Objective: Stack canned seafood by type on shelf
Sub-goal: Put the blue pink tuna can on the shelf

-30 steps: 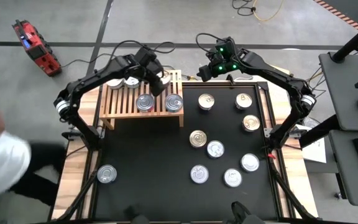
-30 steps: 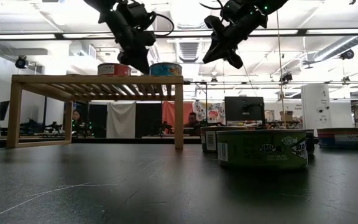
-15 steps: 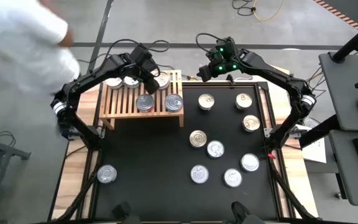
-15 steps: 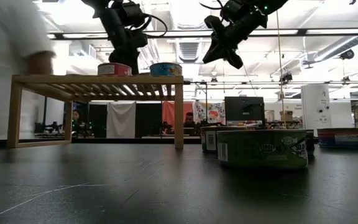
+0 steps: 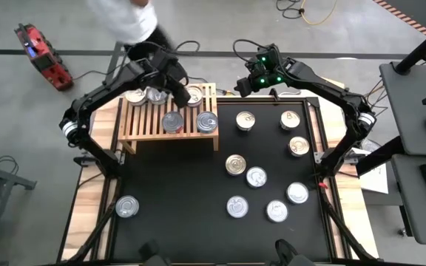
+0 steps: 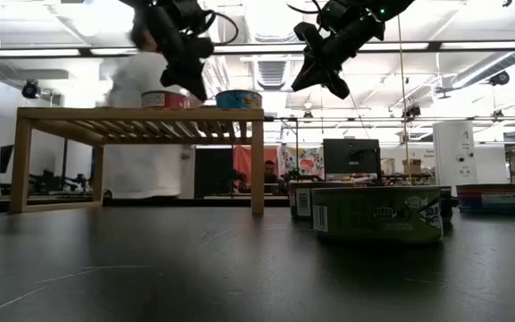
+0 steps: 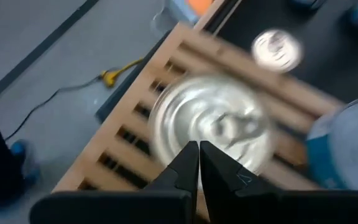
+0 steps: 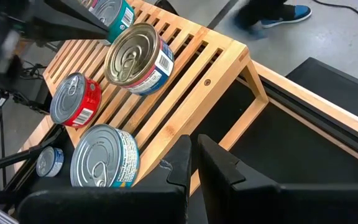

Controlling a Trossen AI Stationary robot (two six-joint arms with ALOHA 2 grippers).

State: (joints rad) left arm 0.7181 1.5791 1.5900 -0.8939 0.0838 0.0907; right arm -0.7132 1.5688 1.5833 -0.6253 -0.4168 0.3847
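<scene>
Cans on the shelf (image 5: pixel 170 124): five that I count from the high view, three along its far edge and two near its front edge, a silver-lidded can (image 5: pixel 172 122) and a blue-sided can (image 5: pixel 206 121) beside it. Nine more tins lie on the black table (image 5: pixel 176 199): eight scattered over its right half, including a gold-lidded can (image 5: pixel 235 164) near the middle, plus a lone can (image 5: pixel 127 207) at the near left corner. My left tool (image 5: pixel 179 97) hangs over the shelf between the two rows, fingers pressed together, holding nothing I can see; its wrist view shows a silver lid directly beneath, blurred. My right tool (image 5: pixel 240 89) waits above the table's far edge, just right of the shelf, fingers likewise together and empty. Risk as I judge it: the left tool sits low among close-packed cans, so a sideways move could knock one off the shelf edge. Someone in a white top (image 5: pixel 124 15) is passing the far side. Labels: green can (image 6: pixel 378 215) shows print, unreadable.
</scene>
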